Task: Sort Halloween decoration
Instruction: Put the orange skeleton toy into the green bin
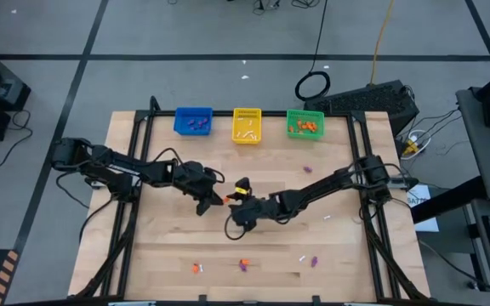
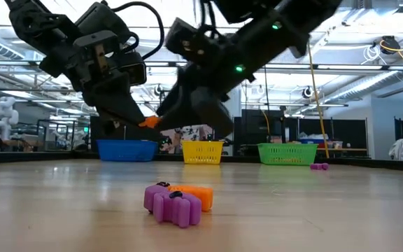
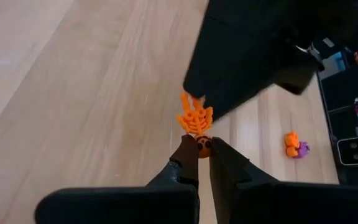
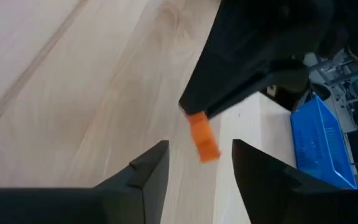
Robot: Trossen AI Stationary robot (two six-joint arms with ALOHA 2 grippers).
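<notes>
On the wooden desk, seen from above, three baskets are lined along the twelve o'clock edge: a blue basket, a yellow basket and a green basket, each already loaded with small pieces, apparently one colour group per basket.

At the desk's middle the two arms are brought together. The left gripper, reaching in from nine o'clock, is shown with its jaws pressed together on the head end of a small orange skeleton trinket, which is held above the wood. The right gripper, reaching in from three o'clock, is held just beside it with its jaws partly open and nothing between them; the orange piece is seen beyond them, hanging from the other arm. The meeting looks like a hand-over between the arms.

Unsorted trinkets are left near six o'clock, among them a purple trinket touching an orange trinket. Sorting is judged well unfinished.
</notes>
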